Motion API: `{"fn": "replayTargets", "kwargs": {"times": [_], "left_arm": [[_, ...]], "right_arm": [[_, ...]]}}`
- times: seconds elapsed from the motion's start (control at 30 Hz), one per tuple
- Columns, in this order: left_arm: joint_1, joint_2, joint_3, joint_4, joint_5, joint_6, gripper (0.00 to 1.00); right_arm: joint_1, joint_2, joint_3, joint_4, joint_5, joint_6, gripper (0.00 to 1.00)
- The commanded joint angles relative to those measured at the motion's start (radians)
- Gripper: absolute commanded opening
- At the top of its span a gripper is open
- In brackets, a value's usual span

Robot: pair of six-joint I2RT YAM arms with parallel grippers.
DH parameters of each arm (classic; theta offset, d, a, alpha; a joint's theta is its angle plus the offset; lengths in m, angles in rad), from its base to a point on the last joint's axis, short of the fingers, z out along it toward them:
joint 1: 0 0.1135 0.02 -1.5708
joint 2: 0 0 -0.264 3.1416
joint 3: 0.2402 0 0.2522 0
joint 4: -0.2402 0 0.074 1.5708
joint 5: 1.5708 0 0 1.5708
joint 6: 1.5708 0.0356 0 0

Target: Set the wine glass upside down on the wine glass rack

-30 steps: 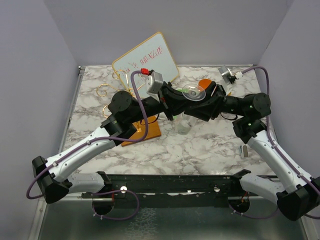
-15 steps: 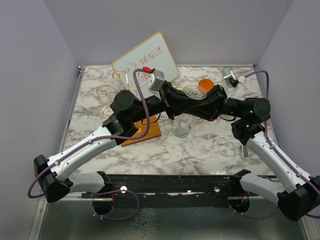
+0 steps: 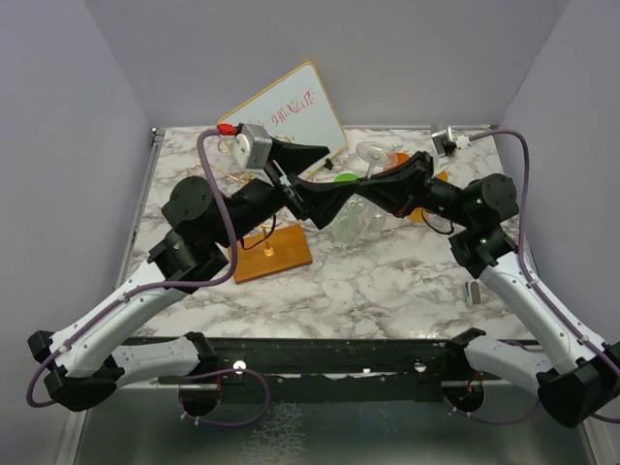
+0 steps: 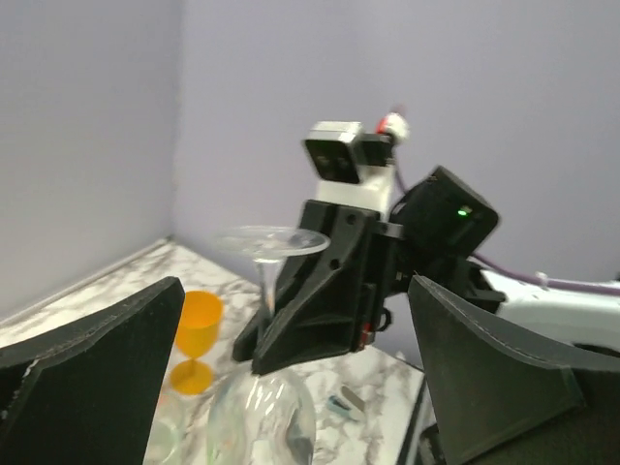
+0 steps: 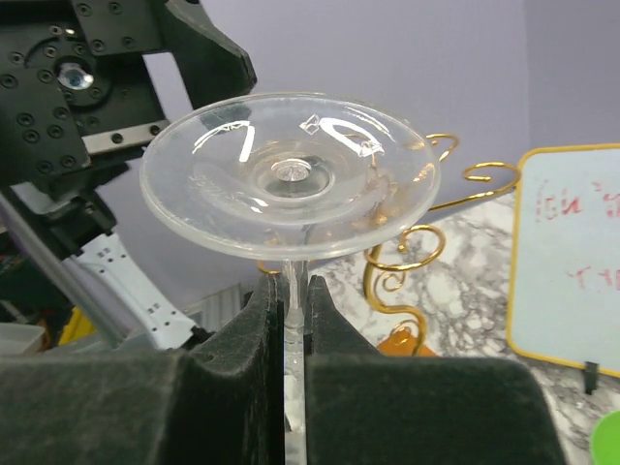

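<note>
The clear wine glass (image 3: pixel 360 215) hangs upside down, foot up, above the middle of the table. My right gripper (image 3: pixel 376 182) is shut on its thin stem (image 5: pixel 294 291), with the round foot (image 5: pixel 291 174) just above the pads. In the left wrist view the glass (image 4: pixel 263 412) sits between my wide-open left fingers (image 4: pixel 97 368) without touching them. My left gripper (image 3: pixel 327 170) is open just left of the glass. The wine glass rack (image 3: pixel 208 176), gold wire curls on a brown wooden base (image 3: pixel 273 254), stands at the left, behind my left arm; its curls (image 5: pixel 407 262) show beyond the glass.
A tilted whiteboard (image 3: pixel 286 111) leans at the back. An orange goblet (image 4: pixel 197 325) stands behind the glass, and something green (image 3: pixel 344 177) lies beside it. A small grey item (image 3: pixel 475 291) rests near my right arm. Purple walls close in three sides.
My left gripper has opened wide, let go of the glass and drawn back to the left. My right gripper has shut on the stem and now carries the glass alone.
</note>
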Motion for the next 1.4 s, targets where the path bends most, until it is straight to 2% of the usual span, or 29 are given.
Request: {"fn": "replayTargets", "kwargs": {"times": [0.0, 0.17, 0.4, 0.53, 0.83, 1.37], "left_arm": [[-0.004, -0.068, 0.112, -0.339, -0.354, 0.106, 0.99], [-0.004, -0.141, 0.169, -0.495, -0.578, 0.147, 0.99], [-0.004, -0.263, 0.148, -0.555, -0.714, 0.181, 0.99], [-0.004, -0.289, 0.154, -0.593, -0.711, 0.169, 0.99], [-0.004, -0.296, 0.145, -0.620, -0.715, 0.162, 0.99], [-0.004, -0.280, 0.131, -0.624, -0.718, 0.141, 0.99]], "right_arm": [[0.001, 0.047, 0.098, -0.113, 0.107, -0.154, 0.01], [0.005, 0.156, 0.180, -0.171, 0.138, -0.263, 0.01], [0.063, 0.324, 0.248, -0.204, 0.189, -0.337, 0.01], [0.122, 0.391, 0.266, -0.206, 0.207, -0.359, 0.01], [0.135, 0.481, 0.261, -0.086, 0.171, -0.286, 0.01], [0.144, 0.581, 0.280, 0.065, -0.043, -0.302, 0.01]]}}
